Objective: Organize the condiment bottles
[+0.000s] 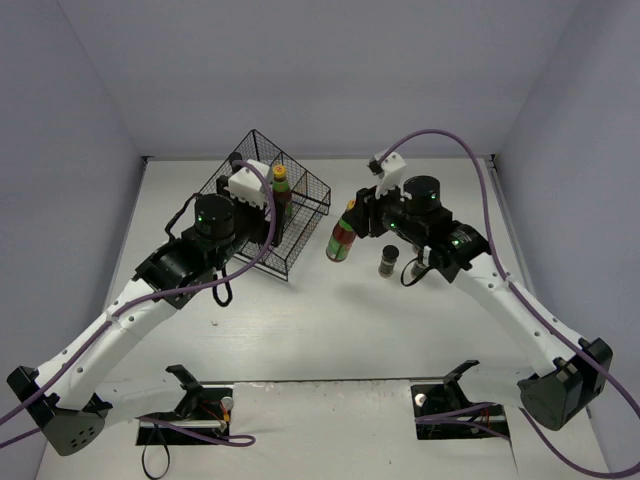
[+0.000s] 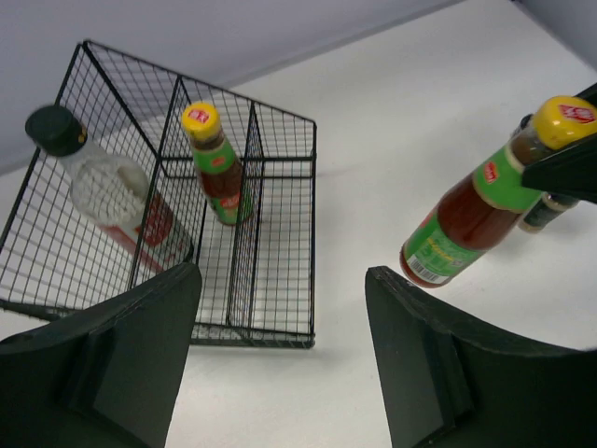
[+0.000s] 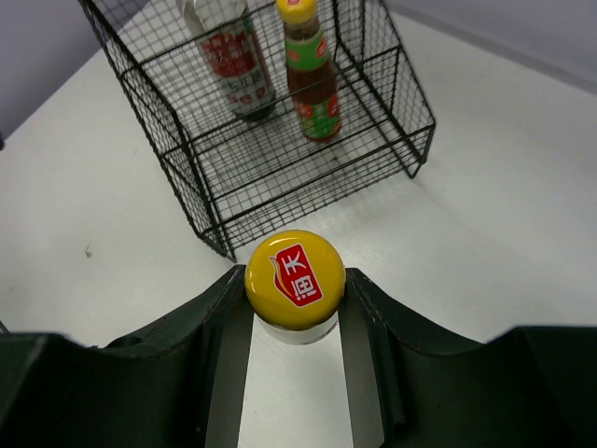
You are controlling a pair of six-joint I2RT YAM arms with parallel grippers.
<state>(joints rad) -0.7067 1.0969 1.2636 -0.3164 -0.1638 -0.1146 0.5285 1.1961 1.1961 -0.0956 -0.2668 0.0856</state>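
Observation:
A black wire basket [image 1: 300, 200] stands at the back left. In it are a tall clear bottle with a black cap [image 2: 112, 191] and a yellow-capped bottle [image 2: 217, 163], each in its own compartment. My right gripper [image 1: 352, 210] is shut on the cap of a second yellow-capped bottle [image 1: 341, 238], which hangs tilted just right of the basket; its cap [image 3: 295, 278] sits between my fingers. One short dark jar [image 1: 389, 260] stands to the bottle's right. The other jars are hidden. My left gripper [image 2: 280, 355] is open and empty in front of the basket.
The basket [image 3: 308, 159] has wire dividers and an open top. The right arm reaches over the table's middle right. Grey walls close in the back and both sides.

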